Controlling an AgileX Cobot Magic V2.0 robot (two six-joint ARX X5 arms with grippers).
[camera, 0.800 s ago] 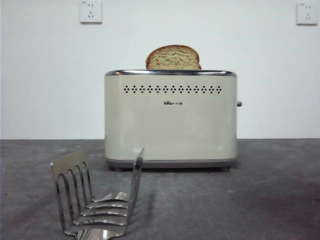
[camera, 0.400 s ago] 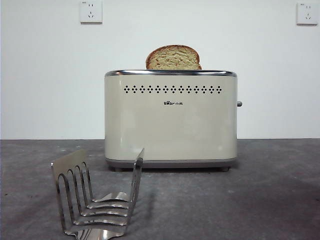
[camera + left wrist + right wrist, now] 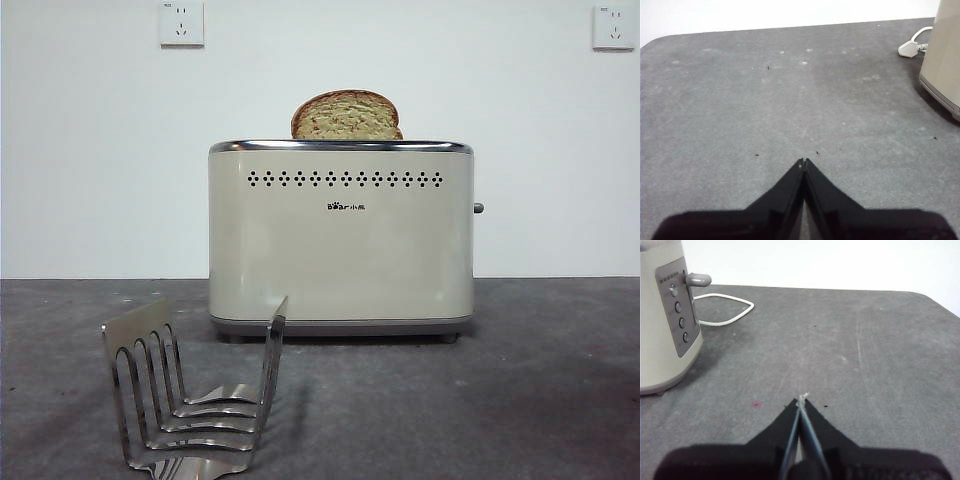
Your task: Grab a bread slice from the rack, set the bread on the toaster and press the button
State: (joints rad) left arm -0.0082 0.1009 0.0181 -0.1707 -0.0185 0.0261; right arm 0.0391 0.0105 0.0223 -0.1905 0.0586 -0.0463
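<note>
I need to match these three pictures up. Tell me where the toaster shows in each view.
Front view: the toaster stands in the middle, facing the camera, the slice of bread sticking out of its top.
Left wrist view: only one lower corner shows, at the right edge.
Right wrist view: its end panel shows at the left edge.
Shared landmark: the button, seen in the front and right wrist views.
</note>
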